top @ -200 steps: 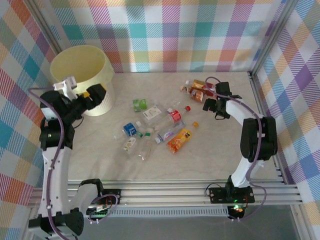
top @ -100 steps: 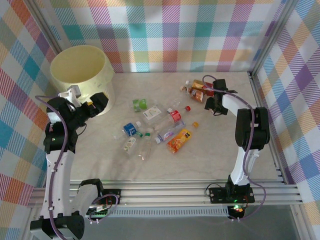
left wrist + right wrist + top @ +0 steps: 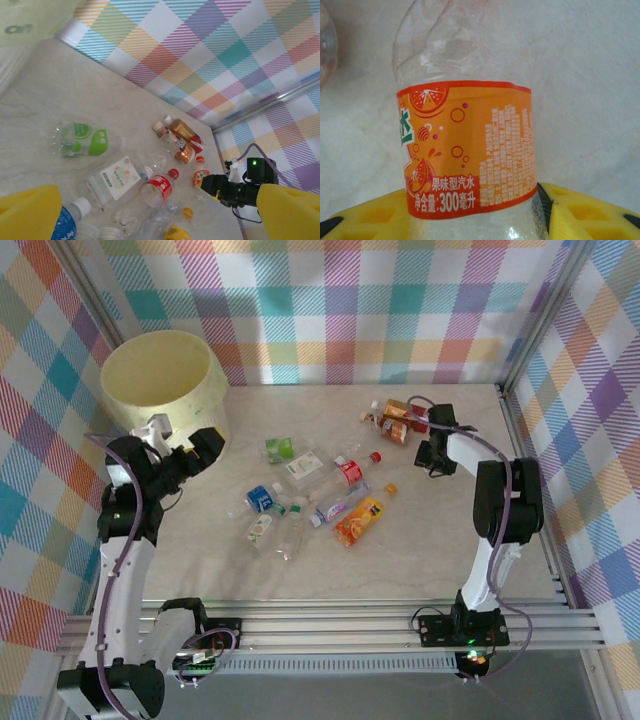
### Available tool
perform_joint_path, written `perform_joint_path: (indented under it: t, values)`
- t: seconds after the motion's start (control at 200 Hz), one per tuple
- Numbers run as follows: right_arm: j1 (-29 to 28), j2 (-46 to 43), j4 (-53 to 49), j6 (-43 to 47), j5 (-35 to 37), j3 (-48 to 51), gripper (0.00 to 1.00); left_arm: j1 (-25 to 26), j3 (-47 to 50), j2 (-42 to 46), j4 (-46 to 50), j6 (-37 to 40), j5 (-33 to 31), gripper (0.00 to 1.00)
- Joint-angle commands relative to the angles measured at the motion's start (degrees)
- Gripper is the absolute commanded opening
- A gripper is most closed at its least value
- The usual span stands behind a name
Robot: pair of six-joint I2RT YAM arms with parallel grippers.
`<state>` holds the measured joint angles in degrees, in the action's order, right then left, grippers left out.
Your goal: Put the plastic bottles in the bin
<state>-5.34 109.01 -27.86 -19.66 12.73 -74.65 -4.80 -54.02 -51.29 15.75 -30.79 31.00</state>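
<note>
Jaws of the right gripper are closed on a clear plastic bottle with an orange label, well right of the large round pale-yellow plastic bin. Jaws of the left gripper are held wide beside the bin. Other crushed clear plastic bottles are scattered on the worktop between.

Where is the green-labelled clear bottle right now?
In the top view the small clear plastic bottle with the green label lies left of centre, between the large round pale-yellow bin and the white-labelled clear bottle.
</note>
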Motion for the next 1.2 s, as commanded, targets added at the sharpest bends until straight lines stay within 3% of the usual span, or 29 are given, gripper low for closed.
perform_joint_path:
  t: [0.0, 0.305, 0.555, 0.77, 1.195]
  values:
    - [0.21, -5.81, 2.58, 1.78, -1.91, 2.81, 0.32, 2.43, 0.57, -0.73, -4.86, -2.01, 0.91, 1.0]
    - [-0.69, -21.91, 9.57, 2.0, -13.15, 16.56, 0.25, 13.04, 1.41, -7.45, -12.69, -4.19, -3.99, 1.0]
    - [-6.1, -33.4, 14.74, 4.02, -24.89, 22.42, 0.23, 21.5, 0.12, -15.81, -19.85, -5.95, -6.23, 1.0]
    - [-12.99, -33.94, 20.99, 1.85, -33.99, 22.28, 0.22, 28.88, -4.37, -24.04, -23.46, -6.57, -5.08, 1.0]
    - [-22.78, -29.83, 27.48, 2.94, -36.85, 19.55, 0.23, 36.99, -11.96, -32.83, -22.12, -10.67, -11.65, 1.0]
